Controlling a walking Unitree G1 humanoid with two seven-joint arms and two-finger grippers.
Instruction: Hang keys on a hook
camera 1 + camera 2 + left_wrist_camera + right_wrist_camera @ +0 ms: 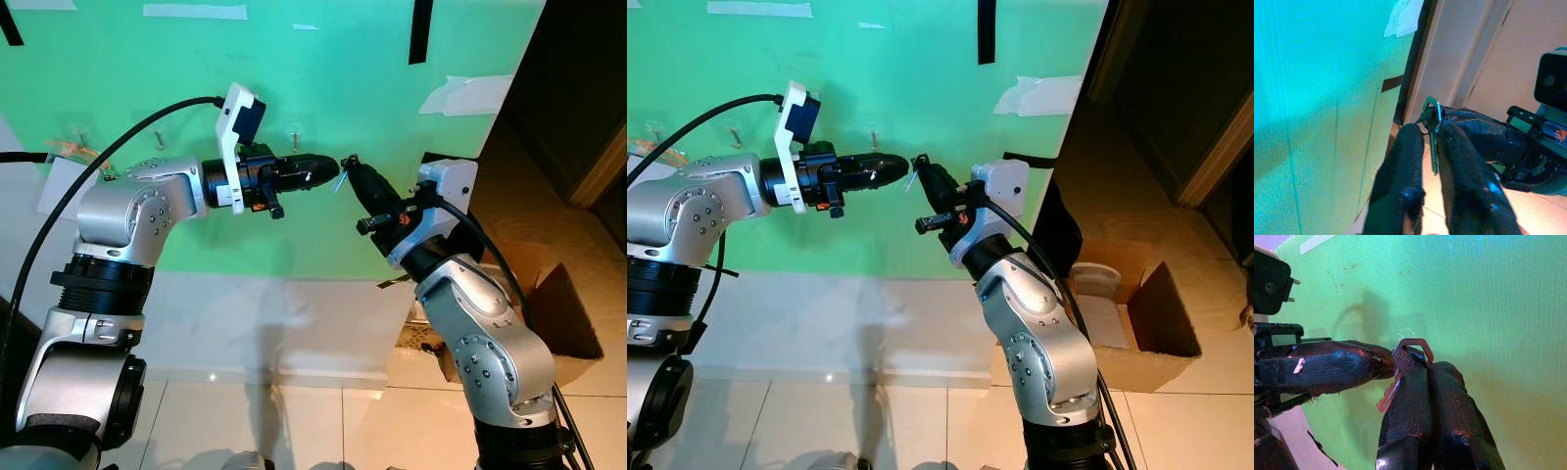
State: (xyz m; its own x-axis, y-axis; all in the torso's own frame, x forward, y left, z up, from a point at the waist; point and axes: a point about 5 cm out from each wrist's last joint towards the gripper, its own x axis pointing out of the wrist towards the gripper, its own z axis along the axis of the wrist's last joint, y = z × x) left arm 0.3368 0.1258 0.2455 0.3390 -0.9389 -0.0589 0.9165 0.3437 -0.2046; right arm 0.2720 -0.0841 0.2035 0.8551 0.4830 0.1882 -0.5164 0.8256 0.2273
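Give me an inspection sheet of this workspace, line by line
Surface: green wall panel, tiled floor below.
Job's things: key at the meeting fingertips; clear hooks on the panel, bare.
Clutter: open cardboard box on the floor to the right.
Grippers: left gripper and right gripper tip to tip before the panel, only the right shut on the key.
Cables: black cable arching over the left arm.
Surroundings: tape strips on the panel; dark doorway on the right.

Green wall panel [323,78], open cardboard box [1136,323] on tiled floor [294,426].
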